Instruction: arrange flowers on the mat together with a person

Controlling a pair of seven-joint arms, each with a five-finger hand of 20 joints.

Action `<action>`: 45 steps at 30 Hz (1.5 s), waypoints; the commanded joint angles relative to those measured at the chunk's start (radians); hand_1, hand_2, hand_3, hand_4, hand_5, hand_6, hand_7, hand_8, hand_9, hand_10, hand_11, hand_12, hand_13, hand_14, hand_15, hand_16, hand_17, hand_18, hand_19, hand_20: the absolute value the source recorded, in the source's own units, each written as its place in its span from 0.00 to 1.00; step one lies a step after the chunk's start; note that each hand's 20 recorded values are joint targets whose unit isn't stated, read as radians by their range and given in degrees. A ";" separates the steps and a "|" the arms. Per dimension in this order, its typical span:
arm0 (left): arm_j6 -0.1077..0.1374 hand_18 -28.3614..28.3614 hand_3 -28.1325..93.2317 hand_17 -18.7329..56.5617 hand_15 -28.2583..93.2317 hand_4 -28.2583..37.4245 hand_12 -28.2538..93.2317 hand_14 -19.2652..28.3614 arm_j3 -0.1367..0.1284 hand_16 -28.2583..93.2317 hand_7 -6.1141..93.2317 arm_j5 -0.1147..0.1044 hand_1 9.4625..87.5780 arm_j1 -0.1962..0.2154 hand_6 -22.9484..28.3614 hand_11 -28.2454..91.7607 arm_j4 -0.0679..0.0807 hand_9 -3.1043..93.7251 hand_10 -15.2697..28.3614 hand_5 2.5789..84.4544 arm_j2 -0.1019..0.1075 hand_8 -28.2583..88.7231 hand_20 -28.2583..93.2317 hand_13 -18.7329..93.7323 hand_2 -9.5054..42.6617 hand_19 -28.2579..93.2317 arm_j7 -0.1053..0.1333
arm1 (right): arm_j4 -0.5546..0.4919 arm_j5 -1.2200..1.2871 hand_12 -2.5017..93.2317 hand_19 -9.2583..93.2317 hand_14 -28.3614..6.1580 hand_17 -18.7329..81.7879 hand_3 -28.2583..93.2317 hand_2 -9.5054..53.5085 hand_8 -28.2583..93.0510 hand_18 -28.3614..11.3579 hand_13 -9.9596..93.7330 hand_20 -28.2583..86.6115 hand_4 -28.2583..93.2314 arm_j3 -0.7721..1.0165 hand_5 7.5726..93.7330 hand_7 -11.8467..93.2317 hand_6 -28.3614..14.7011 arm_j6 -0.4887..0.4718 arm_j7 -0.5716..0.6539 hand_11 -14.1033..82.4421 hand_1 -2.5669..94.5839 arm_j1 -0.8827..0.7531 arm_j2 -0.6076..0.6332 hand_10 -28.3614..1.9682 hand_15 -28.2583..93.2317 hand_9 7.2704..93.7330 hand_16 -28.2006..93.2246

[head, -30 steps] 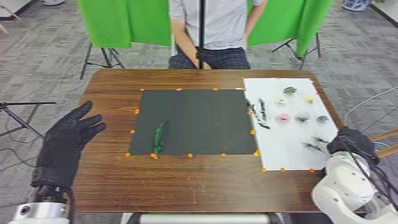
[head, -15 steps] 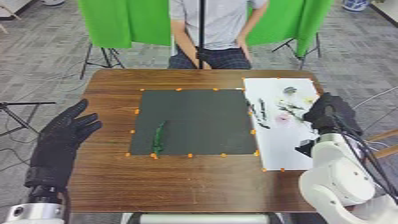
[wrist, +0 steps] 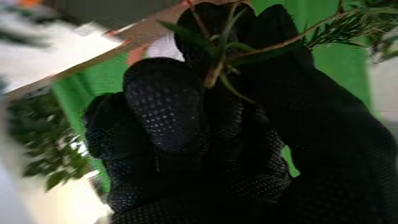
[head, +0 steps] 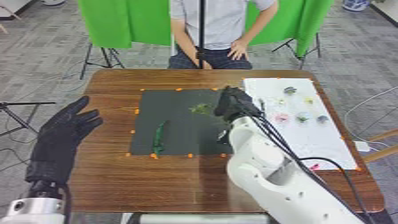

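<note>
Some greenery [head: 201, 108] juts leftward from the pinching right hand [head: 233, 104].

no words or labels that we can read, no brands, numbers or signs we can make out

And here's the room: a brown wooden surface [head: 133, 192] sits squarely on a grey floor [head: 53, 55] marked out in rectangles! Across the far side hang green cloths, one panel left [head: 124, 22], another right [head: 293, 20], with a slim black pole [head: 202, 30] upright between them. Dark stand legs [head: 105, 57] splay beneath the left panel, more [head: 302, 50] beneath the right. Over on the left, a black stand [head: 18, 104] and thin cables [head: 25, 161] on the floor; far right, there's a blue-and-white object [head: 357, 4]; nearer, pale wooden bars [head: 384, 135]!
</note>
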 commanded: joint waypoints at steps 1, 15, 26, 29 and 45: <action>-0.014 0.90 0.88 0.11 0.65 0.00 0.31 0.98 -0.005 0.14 0.20 0.012 0.16 -0.007 0.61 0.46 0.006 0.37 0.83 0.39 -0.001 0.16 0.26 0.36 0.28 0.63 -0.020 | 0.086 -0.053 0.27 1.00 0.58 0.73 0.74 0.00 0.30 0.22 0.91 0.50 0.03 -0.093 0.95 0.26 0.63 -0.105 -0.009 0.53 0.62 0.060 -0.102 0.53 0.76 0.97 0.39; -0.040 0.91 0.88 0.10 0.64 0.00 0.33 1.00 0.033 0.13 0.17 0.018 0.16 -0.084 0.62 0.41 0.030 0.36 0.88 0.39 0.022 0.19 0.24 0.33 0.28 0.64 -0.046 | 0.191 -0.101 0.26 1.00 0.56 0.74 0.73 0.01 0.29 0.20 0.92 0.52 0.05 -0.216 0.98 0.27 0.66 -0.209 -0.005 0.53 0.56 0.126 -0.140 0.52 0.76 0.98 0.39; -0.054 0.91 0.87 0.09 0.62 0.00 0.35 1.00 0.071 0.14 0.16 0.025 0.15 -0.142 0.61 0.37 0.050 0.36 0.90 0.39 0.029 0.20 0.23 0.32 0.29 0.65 -0.063 | 0.225 -0.112 0.24 1.00 0.59 0.78 0.75 0.05 0.22 0.21 0.96 0.55 0.04 -0.260 1.00 0.30 0.69 -0.203 0.023 0.56 0.51 0.138 -0.164 0.55 0.75 1.00 0.40; -0.058 0.92 0.87 0.09 0.61 0.00 0.36 1.00 0.078 0.14 0.16 0.023 0.16 -0.151 0.61 0.37 0.054 0.36 0.90 0.39 0.029 0.20 0.23 0.32 0.29 0.65 -0.064 | 0.221 -0.114 0.22 1.00 0.59 0.80 0.72 0.10 0.13 0.21 0.98 0.56 0.05 -0.252 1.00 0.34 0.69 -0.221 0.034 0.58 0.49 0.125 -0.174 0.55 0.74 1.00 0.40; -0.028 0.90 0.88 0.10 0.64 0.00 0.34 1.00 0.035 0.14 0.17 0.025 0.16 -0.052 0.61 0.40 0.019 0.37 0.87 0.40 0.006 0.18 0.22 0.34 0.28 0.65 -0.049 | 0.128 -0.100 0.24 1.00 0.56 0.79 0.67 0.14 0.14 0.23 0.95 0.50 0.07 -0.256 0.96 0.26 0.65 -0.145 0.030 0.49 0.42 0.151 -0.107 0.52 0.72 1.00 0.40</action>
